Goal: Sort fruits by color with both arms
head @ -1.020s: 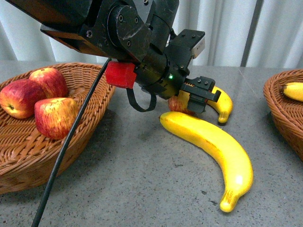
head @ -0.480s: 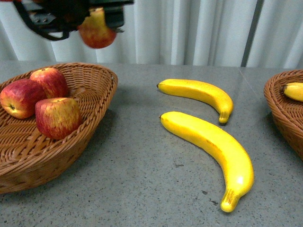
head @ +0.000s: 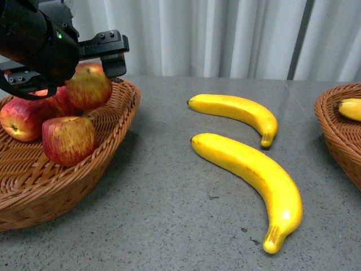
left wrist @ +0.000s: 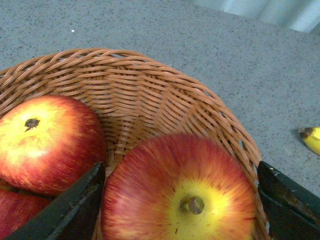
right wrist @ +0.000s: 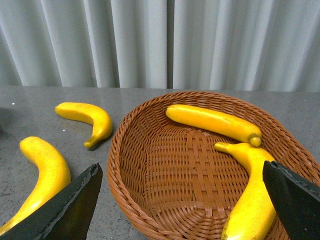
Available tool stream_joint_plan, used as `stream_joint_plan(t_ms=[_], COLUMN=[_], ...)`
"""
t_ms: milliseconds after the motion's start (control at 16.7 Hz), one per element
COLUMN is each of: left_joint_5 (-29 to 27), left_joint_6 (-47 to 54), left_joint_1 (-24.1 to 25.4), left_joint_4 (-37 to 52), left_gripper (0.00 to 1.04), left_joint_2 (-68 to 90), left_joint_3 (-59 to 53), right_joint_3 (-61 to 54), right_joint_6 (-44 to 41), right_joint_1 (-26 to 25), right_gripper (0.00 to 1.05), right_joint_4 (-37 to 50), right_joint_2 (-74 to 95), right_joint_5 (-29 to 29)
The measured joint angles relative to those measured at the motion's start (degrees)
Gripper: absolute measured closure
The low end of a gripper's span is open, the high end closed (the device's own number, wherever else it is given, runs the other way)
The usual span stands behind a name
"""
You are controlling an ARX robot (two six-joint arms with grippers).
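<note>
My left gripper (head: 79, 70) is letting go of a red-and-yellow apple (head: 89, 84), just over the inside of the left wicker basket (head: 121, 107). The left wrist view shows that apple (left wrist: 180, 195) stem-up between both black fingers (left wrist: 75, 210), above the basket's weave (left wrist: 150, 95). Three more apples lie in the basket, among them one at the front (head: 69, 140) and one at the left (head: 22, 116). Two bananas lie on the table, one further back (head: 237, 110) and one nearer (head: 254, 175). My right gripper (right wrist: 180, 210) is open above the right basket (right wrist: 150, 165), which holds two bananas (right wrist: 212, 122) (right wrist: 252, 200).
The right basket (head: 335, 130) sits at the right edge of the front view with a banana (head: 351, 108) showing in it. A white curtain hangs behind the grey table. The two loose bananas (right wrist: 87, 117) (right wrist: 42, 170) lie between the baskets.
My left gripper lifted the apple from beside the bananas at the table's middle, carried it up and left, and has now come down over the left basket.
</note>
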Motion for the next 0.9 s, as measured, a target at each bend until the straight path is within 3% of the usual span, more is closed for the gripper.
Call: stream_joint_plan(t_ms=[60, 480, 720, 780, 900], left_joint_5=[0.24, -4.00, -8.22, -10.67, -8.98], left_joint_6=[0.20, 9.79, 15.61, 15.58, 15.54], left_joint_1=[-0.31, -6.58, -10.40, -10.21, -6.21], left_joint_4=[0.96, 13.86, 18.64, 26.80, 36.20], left_gripper=[0.05, 0.07, 0.07, 0.15, 0.36], left_joint_2=[-0.33, -16.59, -30.42, -32.70, -39.08], left_joint_3=[-0.33, -10.58, -22.95, -28.20, -40.52], right_joint_3=[0.00, 0.00, 0.00, 0.00, 0.00], right_joint_6=[0.00, 0.00, 0.00, 0.02, 0.02], right_joint_1=[0.00, 0.00, 0.00, 0.00, 0.00], right_gripper=[0.07, 0.07, 0.07, 0.07, 0.07], right_joint_4=[0.00, 0.00, 0.00, 0.00, -0.02], right_joint_2=[0.00, 0.00, 0.00, 0.00, 0.00], right_joint_5=[0.00, 0.00, 0.00, -0.02, 0.00])
